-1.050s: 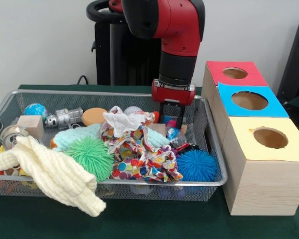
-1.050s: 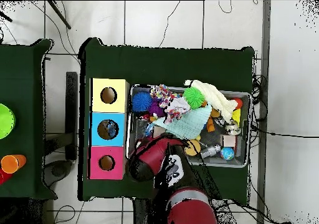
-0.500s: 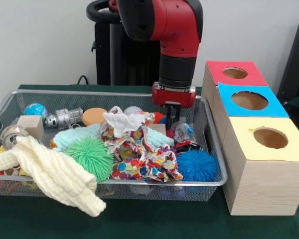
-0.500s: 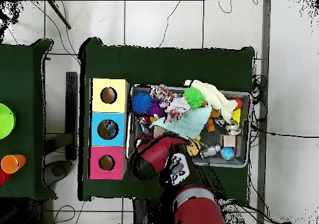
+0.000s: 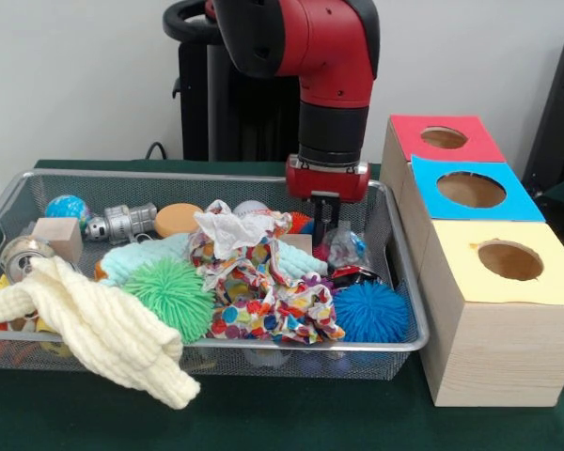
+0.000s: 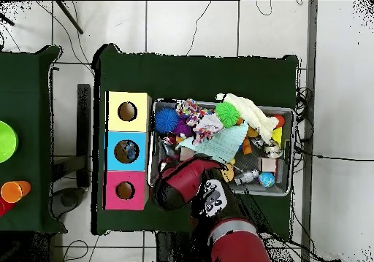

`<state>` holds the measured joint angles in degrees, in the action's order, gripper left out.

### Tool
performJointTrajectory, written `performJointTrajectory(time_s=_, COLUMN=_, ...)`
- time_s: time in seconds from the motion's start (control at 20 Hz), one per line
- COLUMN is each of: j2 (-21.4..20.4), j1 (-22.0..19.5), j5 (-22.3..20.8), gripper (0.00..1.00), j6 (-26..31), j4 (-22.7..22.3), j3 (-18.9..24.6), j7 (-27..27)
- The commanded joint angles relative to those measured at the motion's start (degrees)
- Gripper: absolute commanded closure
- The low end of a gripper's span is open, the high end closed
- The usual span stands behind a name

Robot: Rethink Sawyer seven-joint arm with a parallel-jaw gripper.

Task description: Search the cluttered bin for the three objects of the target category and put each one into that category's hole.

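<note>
The gripper point(image 5: 325, 237) hangs inside the wire bin point(image 5: 197, 175) at about 2 o'clock from the bin's middle in the front view. Its fingers are drawn together on a crinkly clear packet point(image 5: 346, 250) with blue and red bits inside, which bulges out at 4 o'clock from the tips. The packet still sits among the clutter, with the blue spiky ball point(image 5: 371, 312) at 5 o'clock of it and the spotted cloth point(image 5: 263, 291) at 8 o'clock. From overhead the arm point(image 6: 182, 182) covers the grasp, so only the front view shows it. This looks like the lift-out step for one find. The next move calls for a clean rise over the bin's rim, then a carry toward 3 o'clock, where the red box point(image 5: 442, 141), blue box point(image 5: 470, 193) and yellow box point(image 5: 508, 268) stand. Which hole suits the packet cannot be told from here. The thin wrapping could slip or snag the cloth.
</note>
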<state>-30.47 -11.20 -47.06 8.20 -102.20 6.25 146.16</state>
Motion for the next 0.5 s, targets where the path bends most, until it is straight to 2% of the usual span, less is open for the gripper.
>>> performJointTrajectory(time_s=0.05, j2=-5.27, j1=-1.87, j5=1.42, gripper=1.0, j6=1.47, j4=-3.84, j3=7.24, j7=-3.1)
performJointTrajectory(time_s=0.5, j2=-11.94, j1=-2.97, j5=5.16, gripper=1.0, j6=6.58, j4=-7.69, j3=9.87, j7=-4.61)
